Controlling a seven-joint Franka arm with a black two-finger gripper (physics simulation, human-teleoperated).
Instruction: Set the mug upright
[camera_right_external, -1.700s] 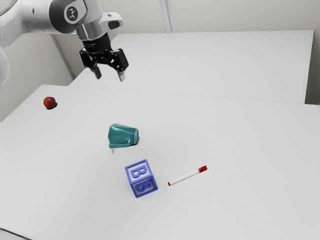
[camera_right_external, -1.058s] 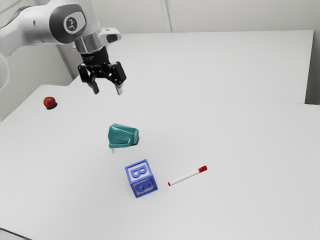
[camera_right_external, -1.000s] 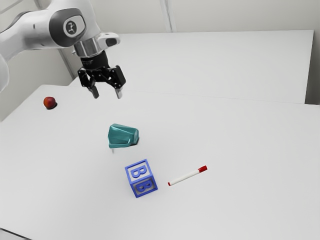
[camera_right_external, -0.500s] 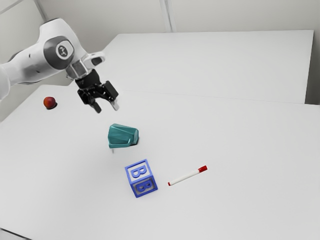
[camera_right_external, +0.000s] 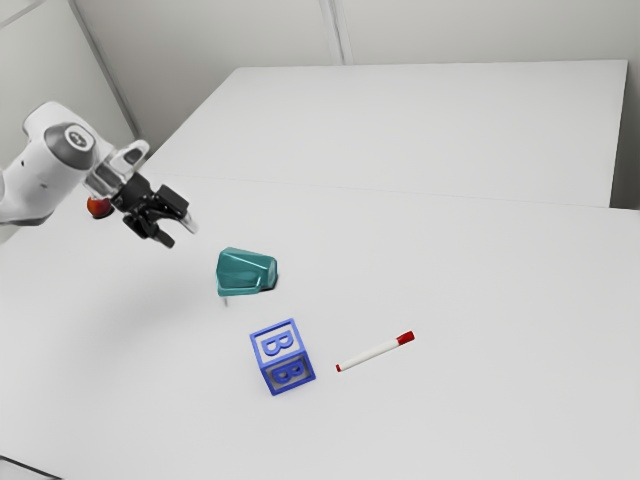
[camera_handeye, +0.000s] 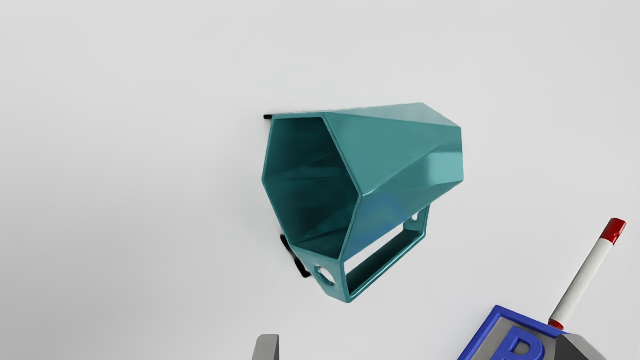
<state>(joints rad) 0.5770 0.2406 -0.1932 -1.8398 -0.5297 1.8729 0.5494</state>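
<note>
At the exterior view's left, my arm (camera_right_external: 48, 165) has swung lower and now partly covers the round red fruit (camera_right_external: 99, 208). My pincer (camera_right_external: 180, 235) has dropped and drawn back toward that same side, tilting from nearly straight down to a slant that aims at the teal faceted mug (camera_right_external: 246, 271). It is open, fingers wide apart, with nothing between them. The mug hasn't moved: it lies on its side, mouth toward the exterior view's left, base the other way, handle on the side nearer the block. So it isn't upright yet — I judge I'm lining up from the mouth end, where a hold on the wall could let me tip it onto its base. A poor grip might roll it instead.

Next comes the blue-framed letter block (camera_right_external: 283, 357), marked B, then the white marker (camera_right_external: 372, 353) with its red cap, both where they were. The surface (camera_right_external: 480, 280) is smooth white, crossed by a faint line; behind it stand plain pale walls (camera_right_external: 480, 30) with a vertical seam.
</note>
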